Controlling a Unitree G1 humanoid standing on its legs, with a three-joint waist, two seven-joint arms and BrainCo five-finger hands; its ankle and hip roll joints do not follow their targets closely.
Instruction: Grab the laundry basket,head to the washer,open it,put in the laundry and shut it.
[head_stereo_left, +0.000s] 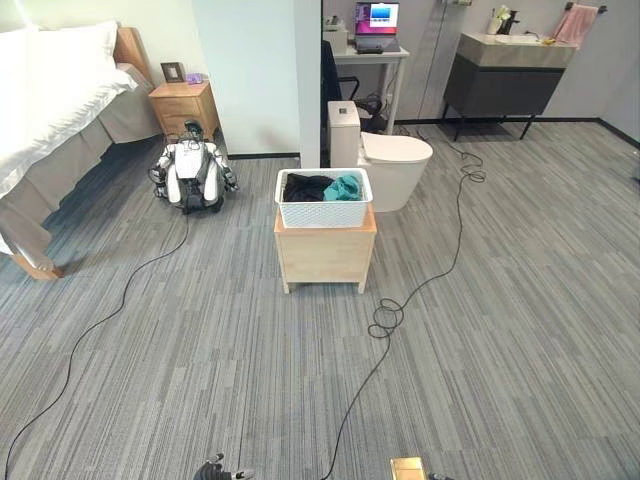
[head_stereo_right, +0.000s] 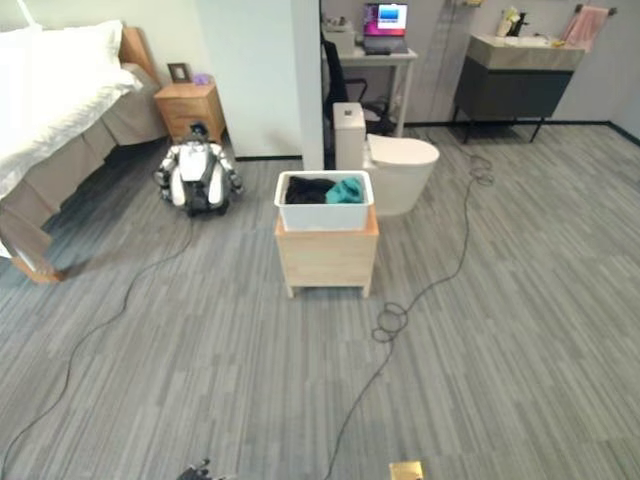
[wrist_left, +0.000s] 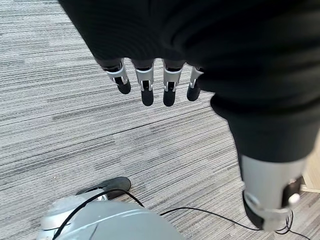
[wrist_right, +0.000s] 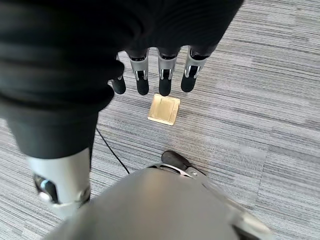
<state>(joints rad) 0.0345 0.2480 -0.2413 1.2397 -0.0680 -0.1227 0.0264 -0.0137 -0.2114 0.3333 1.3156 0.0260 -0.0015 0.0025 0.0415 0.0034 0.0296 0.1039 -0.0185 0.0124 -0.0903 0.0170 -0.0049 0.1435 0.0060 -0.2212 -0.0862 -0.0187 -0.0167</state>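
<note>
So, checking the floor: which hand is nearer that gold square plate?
Right. The right hand hangs just above the gold plate; the left hand hangs over carpet, well aside.

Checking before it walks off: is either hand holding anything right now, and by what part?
Nothing is held. The left hand and right hand hang open above the carpet; the laundry basket sits untouched on its wooden stand.

2 head eyes face room from afar, sharing laundry basket (head_stereo_left: 323, 199), wrist cameras face floor
</note>
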